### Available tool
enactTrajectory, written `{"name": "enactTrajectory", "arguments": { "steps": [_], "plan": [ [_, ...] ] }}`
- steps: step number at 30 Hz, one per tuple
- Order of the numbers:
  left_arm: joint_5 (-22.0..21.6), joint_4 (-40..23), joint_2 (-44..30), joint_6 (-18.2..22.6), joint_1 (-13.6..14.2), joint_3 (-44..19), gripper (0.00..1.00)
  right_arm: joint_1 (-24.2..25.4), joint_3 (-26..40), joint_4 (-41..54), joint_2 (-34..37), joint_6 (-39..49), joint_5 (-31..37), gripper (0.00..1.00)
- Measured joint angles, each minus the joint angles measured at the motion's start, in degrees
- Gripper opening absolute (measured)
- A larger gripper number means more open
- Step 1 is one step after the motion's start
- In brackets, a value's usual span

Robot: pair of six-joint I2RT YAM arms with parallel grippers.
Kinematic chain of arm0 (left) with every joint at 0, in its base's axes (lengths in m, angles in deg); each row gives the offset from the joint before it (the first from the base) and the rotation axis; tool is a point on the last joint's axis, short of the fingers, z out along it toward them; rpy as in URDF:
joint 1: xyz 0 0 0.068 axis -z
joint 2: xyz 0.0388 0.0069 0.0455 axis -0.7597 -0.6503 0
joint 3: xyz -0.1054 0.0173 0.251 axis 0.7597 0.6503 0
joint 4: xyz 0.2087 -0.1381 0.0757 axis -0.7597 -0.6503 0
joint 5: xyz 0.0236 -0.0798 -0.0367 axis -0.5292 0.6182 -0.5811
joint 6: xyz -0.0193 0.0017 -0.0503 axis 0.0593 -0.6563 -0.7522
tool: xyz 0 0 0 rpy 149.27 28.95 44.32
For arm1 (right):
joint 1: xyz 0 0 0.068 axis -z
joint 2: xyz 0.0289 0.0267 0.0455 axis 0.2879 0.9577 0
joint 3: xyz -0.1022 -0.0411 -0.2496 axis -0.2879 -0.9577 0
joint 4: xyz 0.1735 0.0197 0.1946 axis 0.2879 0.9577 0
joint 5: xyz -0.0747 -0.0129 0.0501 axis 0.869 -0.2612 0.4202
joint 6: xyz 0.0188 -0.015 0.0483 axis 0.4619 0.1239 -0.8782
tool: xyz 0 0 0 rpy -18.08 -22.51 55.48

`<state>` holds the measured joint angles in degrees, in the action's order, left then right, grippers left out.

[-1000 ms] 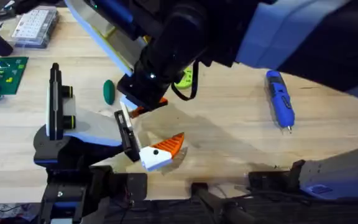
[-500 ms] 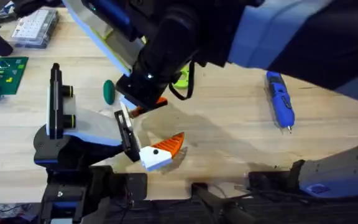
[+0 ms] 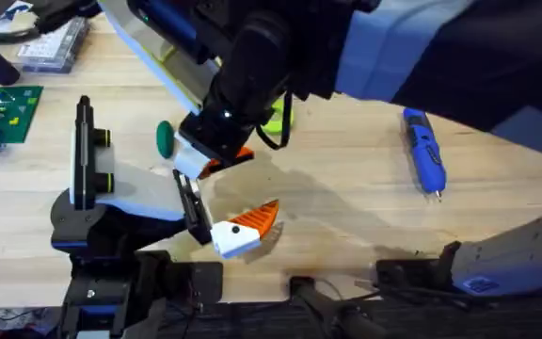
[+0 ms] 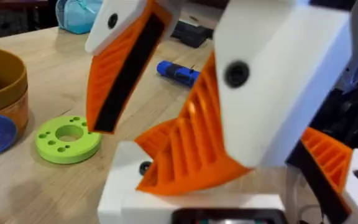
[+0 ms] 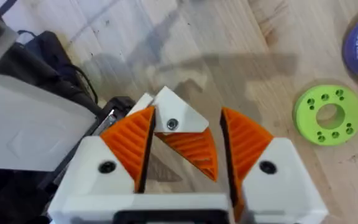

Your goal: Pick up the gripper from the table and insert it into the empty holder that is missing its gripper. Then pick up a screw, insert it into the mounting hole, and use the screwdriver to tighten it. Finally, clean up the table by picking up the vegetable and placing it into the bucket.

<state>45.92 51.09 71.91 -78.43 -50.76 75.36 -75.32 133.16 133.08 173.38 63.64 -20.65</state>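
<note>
The gripper (image 5: 179,134) is at the holder's (image 3: 193,205) upper seat, and the right gripper's fingers are opening — so no longer held for insertion. The left gripper's (image 4: 185,149) jaws are wide open.

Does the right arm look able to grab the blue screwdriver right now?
Probably yes: the right end effector seems to hold nothing. The screwdriver lies uncovered on bare table, so the path looks free.
</note>
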Motion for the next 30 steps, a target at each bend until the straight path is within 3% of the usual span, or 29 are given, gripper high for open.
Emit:
{"name": "enactTrajectory", "arguments": {
  "steps": [4,13,27,28,30],
  "plan": [
    [0.0,0.0,0.0,0.0,0.0,0.0,0.987,0.0,0.0,0.0,0.0,0.0,0.4,0.679],
    [0.0,0.0,0.0,0.0,0.0,0.0,0.987,0.7,0.0,0.3,-0.2,0.0,1.9,0.957],
    [0.0,0.0,0.0,0.0,0.0,0.0,0.982,0.7,0.0,0.3,-0.2,0.0,2.2,0.99],
    [0.0,0.0,0.0,-0.2,0.0,0.0,0.929,0.7,0.0,0.4,-0.2,0.0,2.1,0.99],
    [-0.3,0.0,0.0,-0.4,-0.1,0.0,0.647,0.6,0.0,0.6,-0.4,0.0,1.7,0.99]
  ]
}}
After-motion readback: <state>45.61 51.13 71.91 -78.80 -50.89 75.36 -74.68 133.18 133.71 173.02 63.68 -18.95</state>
